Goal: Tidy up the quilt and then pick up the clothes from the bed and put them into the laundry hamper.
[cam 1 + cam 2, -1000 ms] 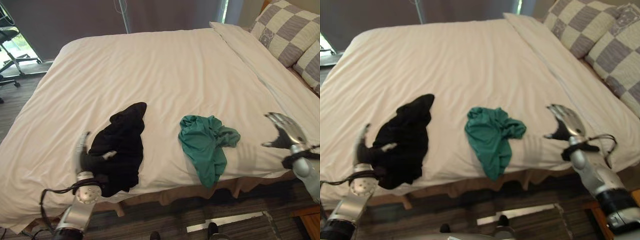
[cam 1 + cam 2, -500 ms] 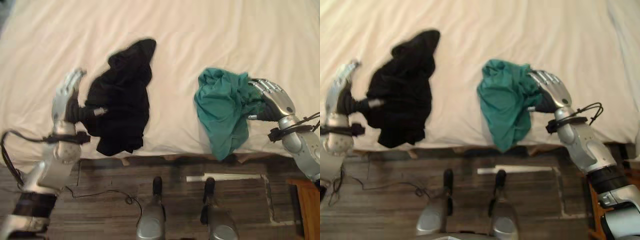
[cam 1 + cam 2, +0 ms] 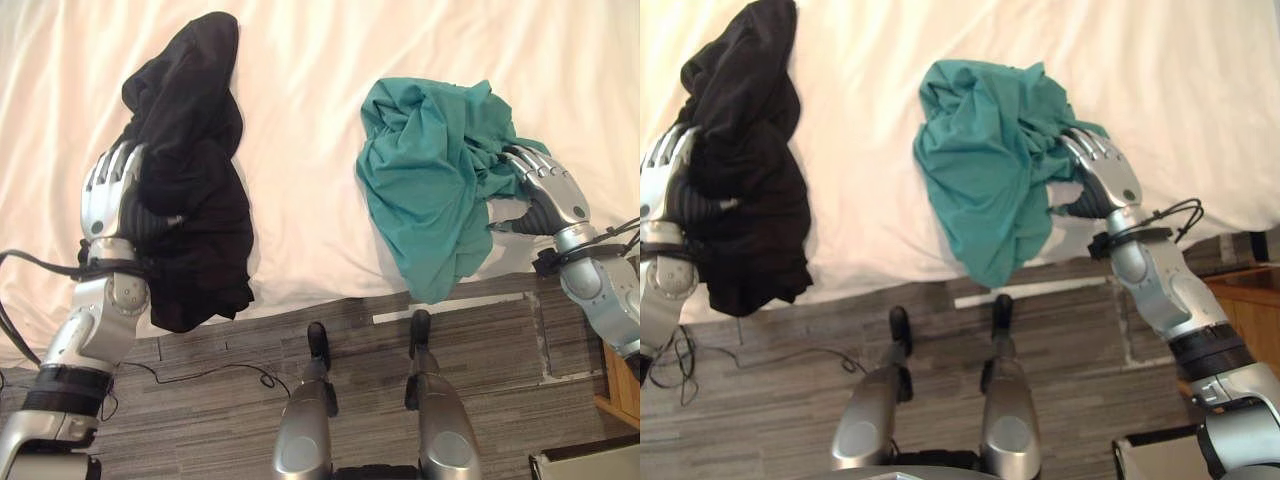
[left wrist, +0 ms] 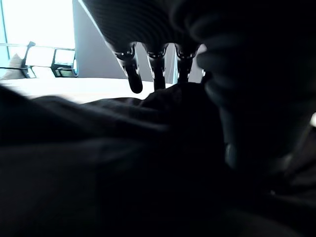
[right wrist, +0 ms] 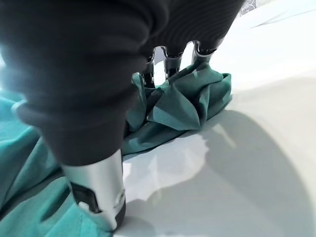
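Now I have each hand at its own heap, left hand (image 3: 112, 192) open against the black garment (image 3: 190, 170), right hand (image 3: 545, 190) open against the green garment (image 3: 430, 180) lying to its left.

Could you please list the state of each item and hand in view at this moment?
black garment: crumpled, draped over the bed's edge.
green garment: bunched, hanging over the edge.
quilt: spread flat, lightly creased.
left hand: open, fingers against the black garment.
right hand: fingers reaching into the green garment, grip unclear.
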`<state>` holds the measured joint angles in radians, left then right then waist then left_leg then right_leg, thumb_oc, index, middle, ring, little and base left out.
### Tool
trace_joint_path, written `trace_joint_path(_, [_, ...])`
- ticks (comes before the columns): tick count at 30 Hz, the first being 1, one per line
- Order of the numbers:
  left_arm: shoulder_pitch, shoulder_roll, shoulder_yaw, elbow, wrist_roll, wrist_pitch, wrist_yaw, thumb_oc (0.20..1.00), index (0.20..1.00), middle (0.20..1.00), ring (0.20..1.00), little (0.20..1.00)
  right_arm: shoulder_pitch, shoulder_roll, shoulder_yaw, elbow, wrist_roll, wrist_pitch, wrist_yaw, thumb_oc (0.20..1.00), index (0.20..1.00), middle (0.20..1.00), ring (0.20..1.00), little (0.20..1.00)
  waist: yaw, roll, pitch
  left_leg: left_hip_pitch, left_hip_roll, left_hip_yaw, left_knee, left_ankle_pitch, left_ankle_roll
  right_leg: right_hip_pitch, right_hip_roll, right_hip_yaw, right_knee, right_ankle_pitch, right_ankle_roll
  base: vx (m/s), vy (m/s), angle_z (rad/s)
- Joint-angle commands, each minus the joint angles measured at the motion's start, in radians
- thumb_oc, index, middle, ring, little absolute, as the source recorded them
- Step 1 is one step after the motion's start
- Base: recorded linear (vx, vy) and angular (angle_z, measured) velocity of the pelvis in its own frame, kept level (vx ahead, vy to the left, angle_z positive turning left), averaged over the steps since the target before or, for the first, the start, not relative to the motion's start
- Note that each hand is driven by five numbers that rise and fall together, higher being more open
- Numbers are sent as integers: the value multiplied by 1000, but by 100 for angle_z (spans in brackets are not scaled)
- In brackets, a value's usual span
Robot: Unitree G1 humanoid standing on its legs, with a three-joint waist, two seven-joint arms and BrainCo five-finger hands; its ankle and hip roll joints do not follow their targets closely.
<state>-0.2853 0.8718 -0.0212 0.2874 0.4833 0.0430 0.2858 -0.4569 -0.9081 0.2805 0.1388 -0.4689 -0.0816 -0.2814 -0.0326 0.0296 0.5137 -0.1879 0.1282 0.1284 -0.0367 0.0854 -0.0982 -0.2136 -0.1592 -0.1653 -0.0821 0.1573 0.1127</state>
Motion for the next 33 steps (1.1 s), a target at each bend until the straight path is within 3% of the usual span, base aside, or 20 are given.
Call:
trace_joint_path(1, [77,-64,60,132,81,71,-5,1000,1000,1000,1000,1000,-30,-7,-51,-10,5,-4,-30,1000,1000,1000,1000,1000,4,-23,-40,-47,101,-3,3,21,-82,-136,-78,16,211,-141,71,0,0,0])
trace_joint_path(3, [79,-65,60,133,82,70,-4,956,956,956,956,956,-28,-7,-50,-12,4,-3,-29,1000,1000,1000,1000,1000,3,-23,-41,-46,101,-3,4,21,-82,-135,-78,16,211,-141,71,0,0,0])
trace_joint_path(4, [105,-86,55,196,83,72,-6,407,407,407,407,407,-27,-1,-53,-17,6,-9,-32,1000,1000,1000,1000,1000,4,-27,-39,-40,101,-3,5,17,-83,-126,-77,16,206,-141,68,0,0,0])
trace_joint_path(5, [128,-95,48,235,78,71,-14,200,200,200,200,200,-33,-4,-47,-19,8,-15,-30,1000,1000,1000,1000,1000,9,-29,-38,-35,102,-4,6,16,-84,-119,-78,15,204,-141,66,0,0,0])
trace_joint_path(10, [151,-113,11,353,-8,29,-25,200,200,200,200,200,-130,-7,51,-12,12,-28,-12,1000,1000,1000,1000,1000,26,-29,-34,-12,97,-3,6,6,-84,-91,-74,14,200,-149,63,6,-3,-3])
trace_joint_path(11, [148,-152,3,350,-146,-25,-31,200,200,200,200,200,-188,8,107,-3,22,-29,-1,1000,1000,1000,1000,1000,34,-28,-27,-8,93,-6,6,8,-84,-89,-73,14,201,-149,60,-10,-2,-7])
trace_joint_path(12, [148,-153,5,351,-147,-26,-31,200,200,200,200,200,-193,8,111,-1,23,-30,-1,1000,1000,1000,1000,1000,32,-27,-26,-12,93,-6,6,13,-83,-91,-73,15,199,-143,59,0,0,0])
trace_joint_path(14, [261,-291,-28,239,-388,-133,-65,200,200,200,200,200,-263,43,183,54,40,-15,21,1000,1000,1000,1000,1000,57,-13,-15,-10,84,-18,-2,23,-80,-82,-72,7,196,-140,54,-19,-1,1])
trace_joint_path(18, [348,-350,-57,153,-509,-177,-116,200,200,200,200,200,-310,120,247,159,72,-4,31,1000,1000,1000,1000,1000,71,2,-22,-2,79,-24,-7,23,-75,-65,-71,-2,189,-141,52,-9,-1,7])
trace_joint_path(19, [378,-374,-79,91,-609,-203,-142,200,200,200,200,200,-315,194,292,271,99,8,46,573,573,573,573,573,83,11,-33,10,74,-29,-5,14,-70,-46,-72,-4,188,-148,50,1,-4,3])
trace_joint_path(20, [379,-373,-78,89,-609,-202,-143,200,200,200,200,200,-318,195,294,273,99,7,45,200,200,200,200,200,82,10,-34,5,73,-30,-5,18,-69,-48,-72,-4,185,-143,49,28,-9,4])
trace_joint_path(23, [389,-367,-95,8,-732,-228,-205,200,200,200,200,200,-280,292,353,416,131,31,110,200,200,200,200,200,100,18,-78,19,60,-45,8,1,-59,-13,-75,-18,178,-150,44,14,-10,8])
trace_joint_path(28, [396,-376,-85,-8,-731,-208,-229,200,200,200,200,200,-139,357,300,361,216,22,165,200,200,200,200,200,100,9,-121,43,53,-50,14,-17,-53,30,-70,-28,164,-156,42,51,-5,16])
trace_joint_path(31, [488,-453,-10,103,-744,-155,-282,200,200,200,200,200,295,441,145,202,464,-22,332,200,200,200,200,200,63,-32,-191,104,61,-35,12,-36,-44,97,-47,-30,132,-165,42,95,-4,11])
trace_joint_path(33, [535,-490,40,177,-746,-135,-288,200,200,200,200,200,471,468,69,199,545,-14,399,200,200,200,200,200,38,-42,-219,143,73,-21,-4,-36,-46,128,-29,-21,111,-172,44,99,13,-10])
